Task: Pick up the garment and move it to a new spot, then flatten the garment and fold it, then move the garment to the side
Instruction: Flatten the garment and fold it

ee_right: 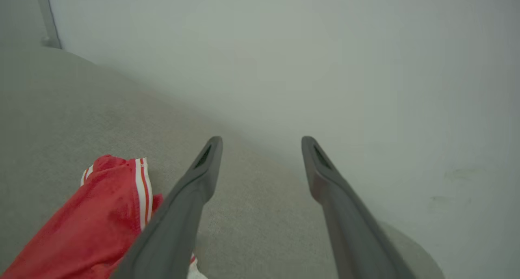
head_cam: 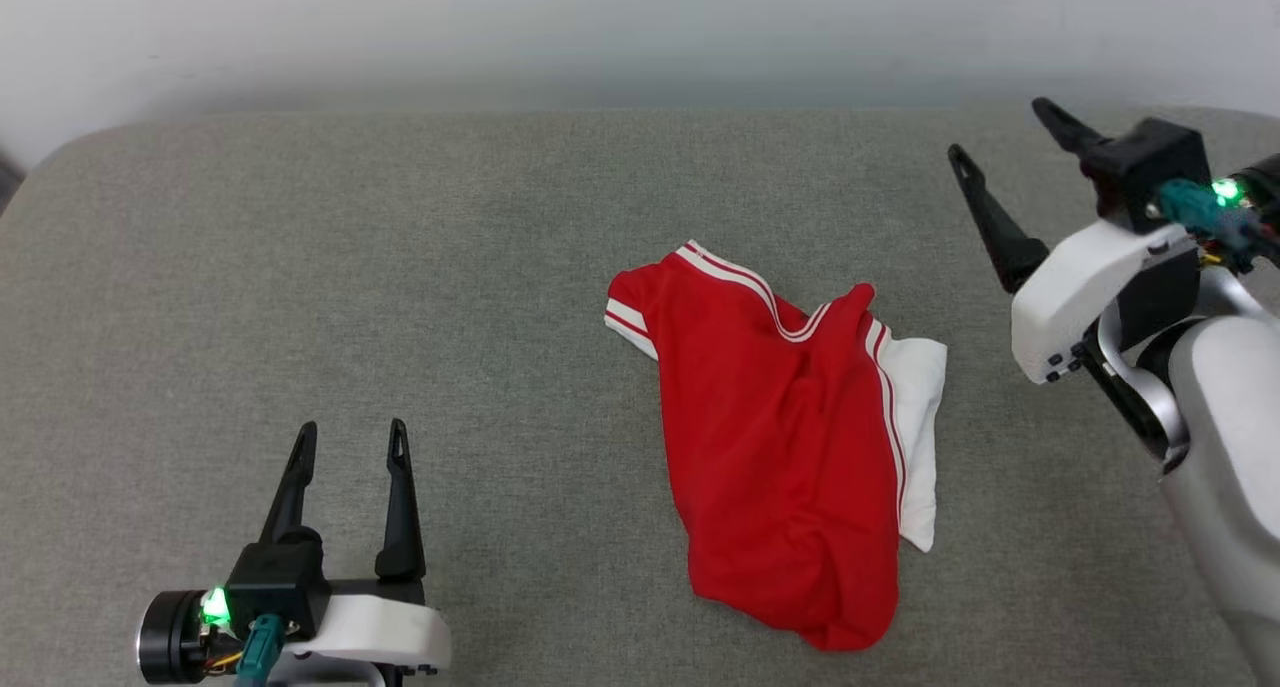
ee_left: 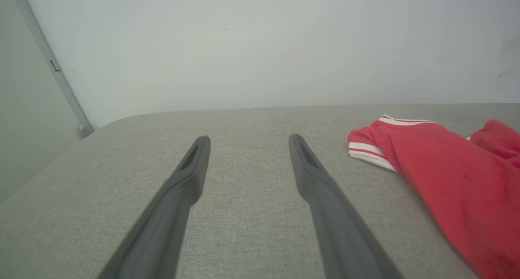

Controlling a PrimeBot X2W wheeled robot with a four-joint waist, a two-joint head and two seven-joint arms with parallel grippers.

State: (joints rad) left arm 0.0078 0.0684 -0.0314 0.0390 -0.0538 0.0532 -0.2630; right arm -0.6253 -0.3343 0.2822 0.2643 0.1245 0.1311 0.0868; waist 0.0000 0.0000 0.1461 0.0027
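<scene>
The garment (head_cam: 785, 447), a red jersey with red sleeves and red-and-white striped trim, lies crumpled on the grey fabric surface (head_cam: 400, 267), right of centre. Its lettering is hidden. My left gripper (head_cam: 352, 439) stands open at the lower left, well left of the garment, with nothing between its fingers. In the left wrist view the garment (ee_left: 447, 173) lies to the right of the open left gripper (ee_left: 248, 143). My right gripper (head_cam: 1000, 132) is raised at the right, open and empty, beyond the garment's right edge. The right wrist view shows the garment (ee_right: 89, 226) lower left of the right gripper (ee_right: 262, 143).
A pale wall (head_cam: 640, 27) runs right behind the surface's far edge. The surface's far left corner (head_cam: 70, 152) is rounded. Bare grey fabric stretches to the left of the garment and in front of it.
</scene>
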